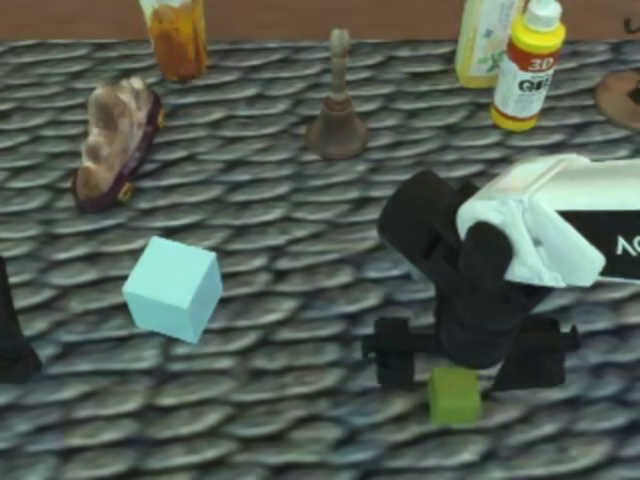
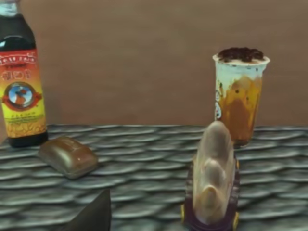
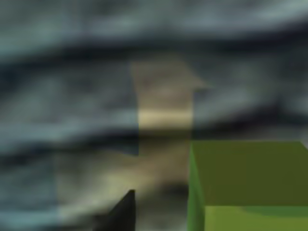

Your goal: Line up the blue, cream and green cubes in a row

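Green cube point(image 3: 250, 183) fills the right wrist view beside cream cube point(image 3: 165, 103); right claw point(image 1: 470, 365) state unclear.

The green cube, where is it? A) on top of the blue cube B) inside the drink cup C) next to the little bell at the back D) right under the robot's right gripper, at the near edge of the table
D: in the top view the green cube sits just below the right gripper, far from the bell and apart from the blue cube.
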Controlling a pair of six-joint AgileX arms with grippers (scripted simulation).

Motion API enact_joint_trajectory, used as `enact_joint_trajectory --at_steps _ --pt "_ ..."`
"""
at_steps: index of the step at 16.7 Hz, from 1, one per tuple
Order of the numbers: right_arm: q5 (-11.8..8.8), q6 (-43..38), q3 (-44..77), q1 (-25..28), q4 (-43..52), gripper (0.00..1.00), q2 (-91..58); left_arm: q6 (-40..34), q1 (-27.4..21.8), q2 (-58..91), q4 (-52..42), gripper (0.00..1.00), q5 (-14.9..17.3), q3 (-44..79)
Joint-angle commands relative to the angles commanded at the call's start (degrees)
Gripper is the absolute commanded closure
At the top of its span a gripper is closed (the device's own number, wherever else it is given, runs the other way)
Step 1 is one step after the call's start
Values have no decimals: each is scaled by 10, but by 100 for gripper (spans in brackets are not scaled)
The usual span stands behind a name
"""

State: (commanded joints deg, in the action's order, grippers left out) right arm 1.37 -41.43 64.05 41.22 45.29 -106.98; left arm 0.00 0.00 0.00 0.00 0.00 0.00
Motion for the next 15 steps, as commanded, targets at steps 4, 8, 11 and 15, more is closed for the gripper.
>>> enact_joint_trajectory --at_steps 4,8,11,15 --pt "0 0 0 0 0 0 0 0 0 0 0 0 0 0" --pt "0 0 2 0 2 0 1 0 0 0 0 0 0 0" --pt "0 -1 28 3 42 0 15 0 0 0 0 0 0 0" --pt "-1 -2 79 6 131 0 48 0 0 0 0 0 0 0"
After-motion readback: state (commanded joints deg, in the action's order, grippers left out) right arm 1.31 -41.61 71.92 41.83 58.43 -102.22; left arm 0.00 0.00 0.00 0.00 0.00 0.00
